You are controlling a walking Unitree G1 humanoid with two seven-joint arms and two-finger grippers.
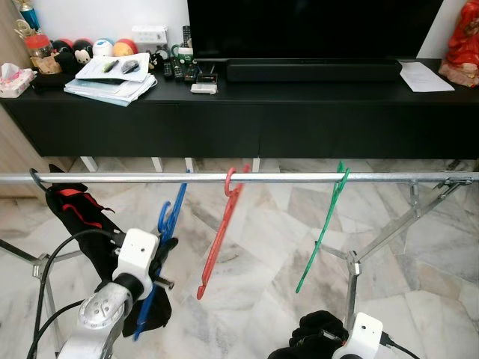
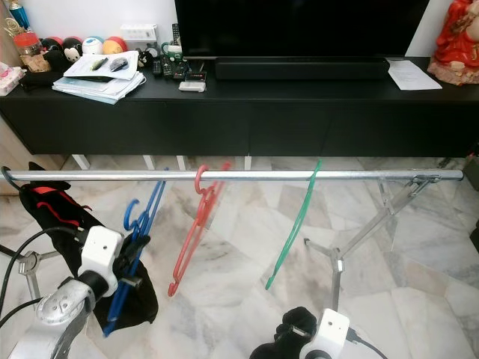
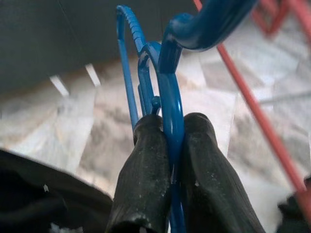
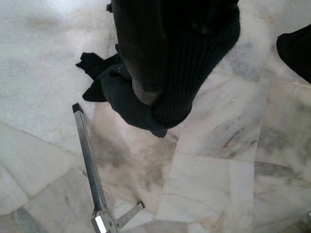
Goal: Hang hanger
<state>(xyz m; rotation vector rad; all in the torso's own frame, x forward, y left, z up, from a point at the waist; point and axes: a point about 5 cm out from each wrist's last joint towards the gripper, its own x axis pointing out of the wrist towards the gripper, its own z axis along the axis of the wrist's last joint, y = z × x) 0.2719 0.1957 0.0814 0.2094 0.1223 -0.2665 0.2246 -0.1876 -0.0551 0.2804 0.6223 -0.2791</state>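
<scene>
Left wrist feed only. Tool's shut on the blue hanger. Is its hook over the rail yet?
Observer: No. The blue hanger, held in the left tool, has its hook below the rail.
Operator: Any free spot up there?
Observer: There's a gap between the black garment at the rail's left end and the red hanger. The green hanger hangs further right.
Operator: Right arm?
Observer: The right tool is low, well under the rail.
</scene>
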